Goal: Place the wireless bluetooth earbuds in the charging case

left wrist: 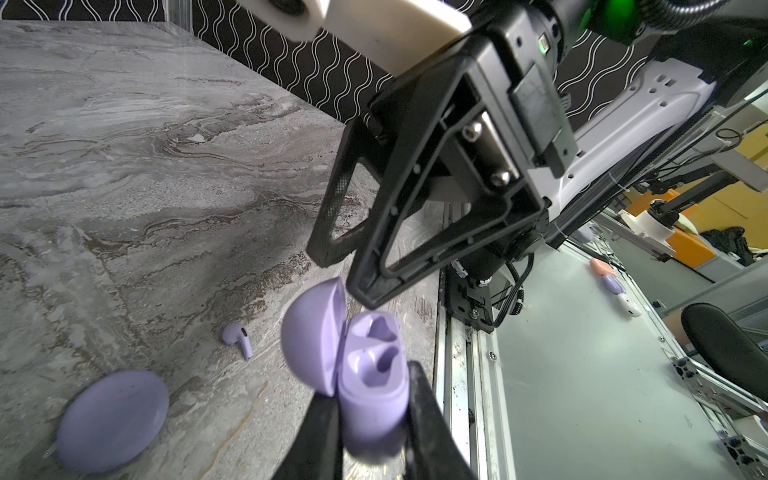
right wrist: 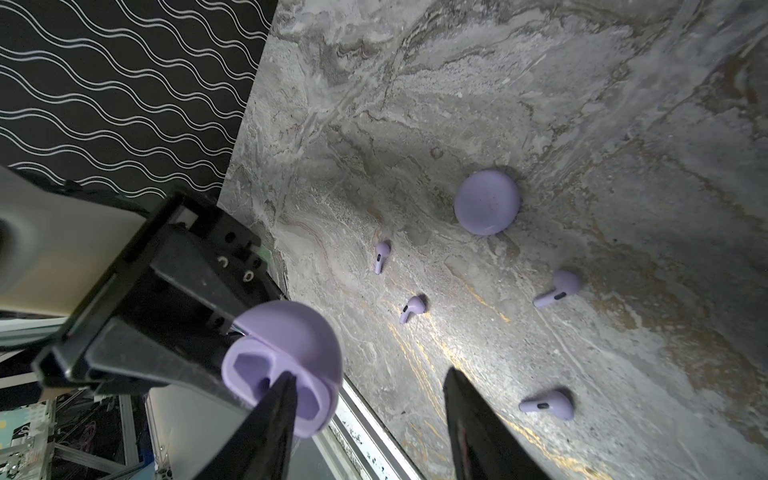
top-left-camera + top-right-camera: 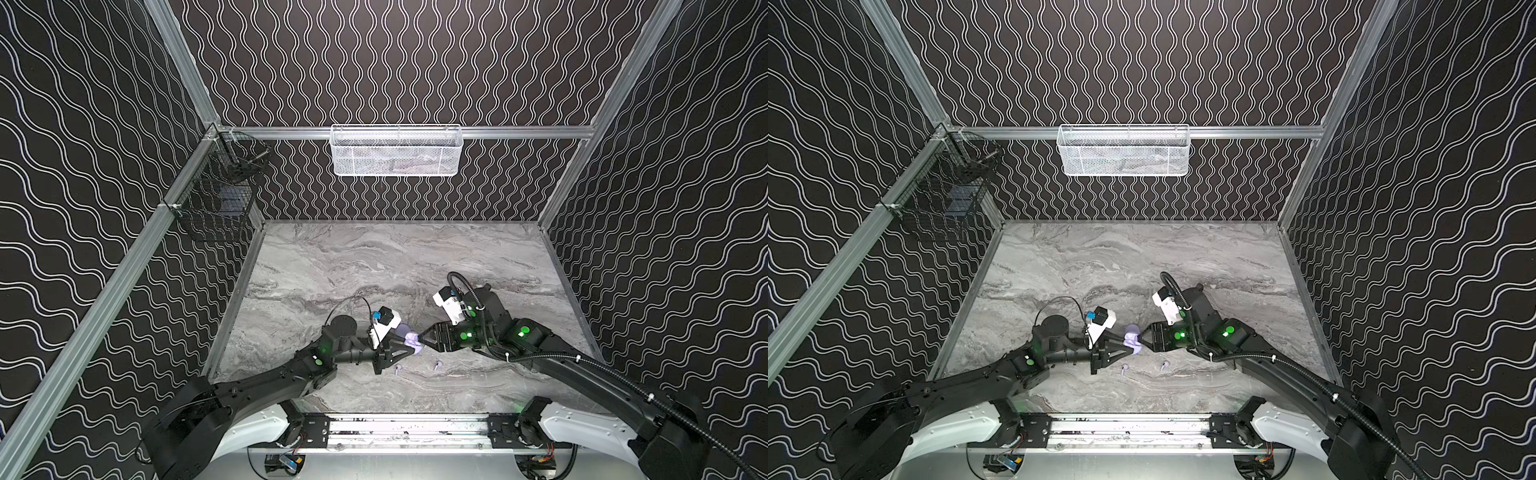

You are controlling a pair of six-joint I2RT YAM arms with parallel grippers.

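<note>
The charging case (image 1: 357,365) is being held clamped between the fingers of the left claw (image 1: 370,386), lifted off the tabletop (image 2: 540,104) with its lid open, seemingly so that the empty sockets are being presented to the right claw (image 2: 369,376). That claw is being held apart and empty, with one finger at the lid's edge. The earbuds (image 2: 412,308) are being left loose below and beyond it, near a closed case (image 2: 487,202).

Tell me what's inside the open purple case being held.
Two moulded wells show in the open case, gripped by the left tool; both are empty. Their depths are shadowed, and the right tool covers part of one.
</note>
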